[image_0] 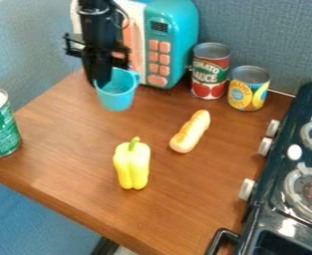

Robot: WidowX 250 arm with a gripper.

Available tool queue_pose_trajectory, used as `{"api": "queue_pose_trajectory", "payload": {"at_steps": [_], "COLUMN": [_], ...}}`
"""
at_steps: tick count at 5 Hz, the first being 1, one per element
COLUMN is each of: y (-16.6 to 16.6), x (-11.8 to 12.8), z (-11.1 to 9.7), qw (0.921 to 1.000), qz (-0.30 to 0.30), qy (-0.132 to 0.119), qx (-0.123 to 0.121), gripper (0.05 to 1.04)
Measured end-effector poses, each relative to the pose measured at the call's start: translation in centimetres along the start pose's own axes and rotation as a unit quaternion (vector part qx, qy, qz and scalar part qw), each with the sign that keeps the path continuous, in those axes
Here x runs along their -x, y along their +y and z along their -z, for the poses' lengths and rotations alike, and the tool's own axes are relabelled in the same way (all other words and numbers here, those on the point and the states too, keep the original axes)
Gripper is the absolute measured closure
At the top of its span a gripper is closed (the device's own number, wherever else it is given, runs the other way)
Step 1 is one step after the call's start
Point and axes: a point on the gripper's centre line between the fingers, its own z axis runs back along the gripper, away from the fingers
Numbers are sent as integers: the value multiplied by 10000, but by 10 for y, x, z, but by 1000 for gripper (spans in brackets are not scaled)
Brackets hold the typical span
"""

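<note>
The black gripper [101, 79] hangs at the upper left, in front of the toy microwave, with its lower end at the left part of the rim of a light blue cup [117, 92]. Whether it grasps the cup cannot be told from this view. The cup is near the back left of the wooden table [72, 144], its opening facing up and its handle on the right. In the middle lie a yellow bell pepper [132, 165], stem toward the back, and, to its upper right, a toy hot dog in a bun [190, 131].
A teal and white toy microwave [173, 42] stands behind the cup. To its right are a tomato can [210, 70] and a smaller yellow can [248, 88]. A green can [0, 124] is at the left edge. A dark toy stove [271, 209] lines the right side.
</note>
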Motion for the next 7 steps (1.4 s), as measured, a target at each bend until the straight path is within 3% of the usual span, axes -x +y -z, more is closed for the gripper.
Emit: {"api": "queue_pose_trajectory", "payload": {"at_steps": [1,3,4,5,6,7], "y": [23,45,54,56,59,70], "x": [8,0,-6,1,0,8], "z": [0,18,29,44,49,60], "qw": [9995,9968,9897,9784,9704,9615], "qz": [-281,-792,-1396,-2023,-2362,-2732], "qy": [120,98,-281,-346,-473,-286], "qx": [81,63,-115,-234,-180,14], "gripper": [995,995,995,995,995,966]}}
